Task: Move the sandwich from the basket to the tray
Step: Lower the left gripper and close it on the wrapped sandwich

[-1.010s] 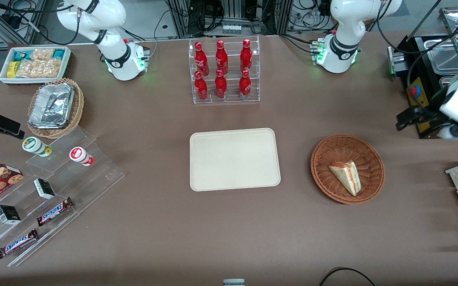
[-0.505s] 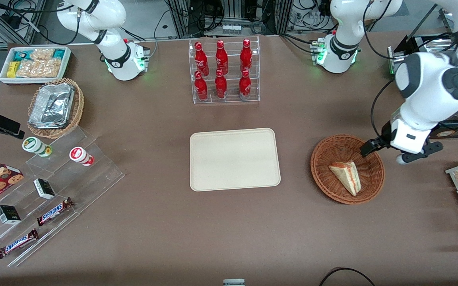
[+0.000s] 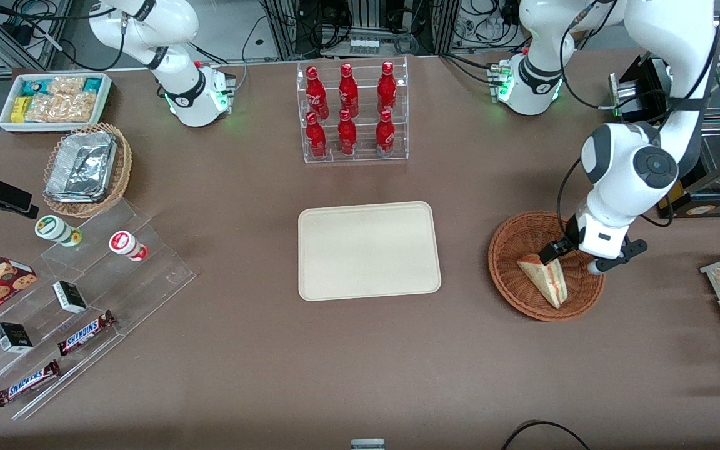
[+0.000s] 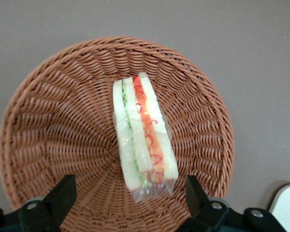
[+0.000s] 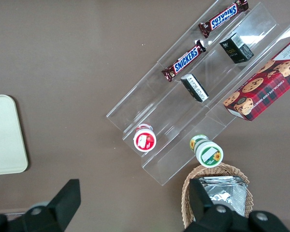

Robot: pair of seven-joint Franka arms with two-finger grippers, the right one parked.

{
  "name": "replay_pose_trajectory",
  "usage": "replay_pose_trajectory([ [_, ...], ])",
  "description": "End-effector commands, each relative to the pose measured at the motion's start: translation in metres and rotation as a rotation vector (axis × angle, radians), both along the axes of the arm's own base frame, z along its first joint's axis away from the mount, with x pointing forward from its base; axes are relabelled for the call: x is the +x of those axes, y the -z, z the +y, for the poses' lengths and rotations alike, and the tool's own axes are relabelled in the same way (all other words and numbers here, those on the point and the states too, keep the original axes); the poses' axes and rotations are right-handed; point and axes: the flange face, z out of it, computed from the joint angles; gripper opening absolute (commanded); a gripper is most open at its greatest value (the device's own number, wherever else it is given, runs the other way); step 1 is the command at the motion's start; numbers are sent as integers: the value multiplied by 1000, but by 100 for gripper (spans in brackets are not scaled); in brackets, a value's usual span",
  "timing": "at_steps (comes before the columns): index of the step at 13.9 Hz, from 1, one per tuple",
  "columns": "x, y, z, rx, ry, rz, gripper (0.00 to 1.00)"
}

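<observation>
The sandwich (image 3: 544, 279) lies in the wicker basket (image 3: 510, 275), well apart from the bare tray (image 3: 369, 250), with the gripper (image 3: 569, 253) poised just above it, fingers (image 4: 63, 193) spread wide, so the approach seems underway; next, lowering to straddle the wedge

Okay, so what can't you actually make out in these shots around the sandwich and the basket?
- Front view: the gripper hangs over the basket, and the arm's white wrist covers part of its rim.
- Front view: whether the jaws touch the sandwich cannot be told.
- Left wrist view: the open jaws are cut off by the picture's edge; the sandwich lies between them, its underside hidden.
- Left wrist view: only a corner of the tray shows.
</observation>
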Motion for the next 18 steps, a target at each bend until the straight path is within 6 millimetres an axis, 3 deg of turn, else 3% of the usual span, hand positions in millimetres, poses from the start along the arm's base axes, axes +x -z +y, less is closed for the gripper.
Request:
replay_pose_trajectory([
  [1, 3, 13, -6, 0, -12, -3, 100],
  [5, 5, 37, -10, -9, -9, 1, 99],
  [6, 5, 38, -21, -12, 10, -12, 90],
  [10, 12, 43, -26, -20, 0, -20, 3],
  [13, 16, 33, -25, -17, 8, -38, 0],
  [15, 16, 17, -23, 2, 25, -58, 0],
  [17, 12, -12, -23, 39, 50, -37, 0],
  [18, 11, -38, -22, 65, 62, -28, 0],
])
